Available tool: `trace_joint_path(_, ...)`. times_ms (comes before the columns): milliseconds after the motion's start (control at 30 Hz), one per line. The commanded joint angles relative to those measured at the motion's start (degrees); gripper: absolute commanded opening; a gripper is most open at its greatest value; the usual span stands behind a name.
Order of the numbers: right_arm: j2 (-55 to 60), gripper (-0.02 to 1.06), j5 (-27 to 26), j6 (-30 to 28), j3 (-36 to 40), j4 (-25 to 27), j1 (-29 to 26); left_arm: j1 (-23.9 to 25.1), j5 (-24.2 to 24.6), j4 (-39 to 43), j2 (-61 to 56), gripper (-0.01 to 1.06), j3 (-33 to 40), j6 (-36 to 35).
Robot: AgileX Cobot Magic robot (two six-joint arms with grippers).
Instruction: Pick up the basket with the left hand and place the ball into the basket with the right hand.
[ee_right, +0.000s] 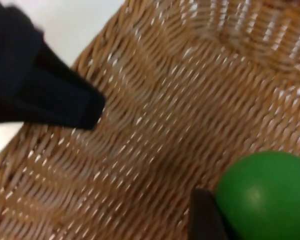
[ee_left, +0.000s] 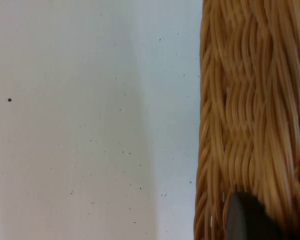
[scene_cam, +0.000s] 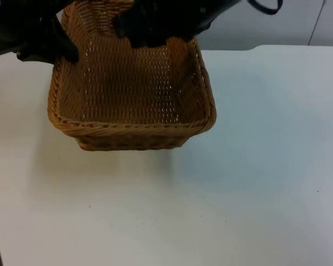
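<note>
The ball (ee_right: 262,192) is green and sits against the right gripper's black fingertip, with the woven floor of the basket (scene_cam: 133,94) just beyond it. In my judgement it is held there so that it will drop inside the walls, not onto the table (scene_cam: 255,183). Whether the fingers are clamped on it or have already let go cannot be told, since one fingertip alone borders it and the ball is cut off at the frame edge.

The right gripper (scene_cam: 147,30) hangs over the basket's far half in the top view, its fingers lost in dark blur.

The left gripper (scene_cam: 55,47) has its fingers closed on the basket's left rim, the wicker wall running right along its fingertip. The basket looks lifted and tilted, judging by the shadow beneath it, presumably to offer its opening to the ball.
</note>
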Motion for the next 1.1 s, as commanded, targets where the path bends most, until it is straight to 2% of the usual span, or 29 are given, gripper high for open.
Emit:
trace_joint_path(0, 1.0, 0.0, -0.3, -1.3, -0.3, 0.6, 0.5, 0.2, -0.4, -1.6, -0.8, 0.0, -0.5, -0.3)
trace_joint_path(133, 2.6, 0.0, -1.5, -3.2, -0.3, 3.1, 0.7, 0.2, -0.3, -1.6, -0.8, 0.0, -0.5, -0.3)
trace_joint_path(700, 3.2, 0.0, -5.3, -3.3, -0.3, 2.9, 0.7, 0.2, -0.3, -1.7, -0.8, 0.0, -0.5, -0.3)
trace_joint_path(767, 3.2, 0.05, -5.6, -3.4, -0.3, 2.9, 0.7, 0.2, -0.2, -1.7, -0.8, 0.0, -0.5, -0.3)
trace_joint_path(800, 3.2, 0.11, -6.1, -3.4, -0.3, 2.8, 0.7, 0.2, -0.2, -1.7, -0.8, 0.0, -0.5, -0.3)
trace_joint_path(900, 3.2, 0.36, -7.2, -3.4, -0.3, 2.7, 0.7, 0.2, -0.1, -1.7, -0.8, 0.0, -0.5, -0.3)
trace_joint_path(933, 3.2, 0.36, -7.2, -3.4, -0.3, 2.7, 0.7, 0.2, -0.1, -1.7, -0.8, 0.0, -0.5, -0.3)
trace_joint_path(1000, 3.2, 0.5, -7.6, -3.2, -0.3, 2.7, 0.7, 0.2, 0.1, -1.7, -0.8, 0.0, -0.5, -0.3)
trace_joint_path(1067, 3.2, 0.53, -7.6, -3.2, -0.3, 2.8, 0.7, 0.2, 0.3, -1.7, -0.8, 0.0, -0.5, -0.3)
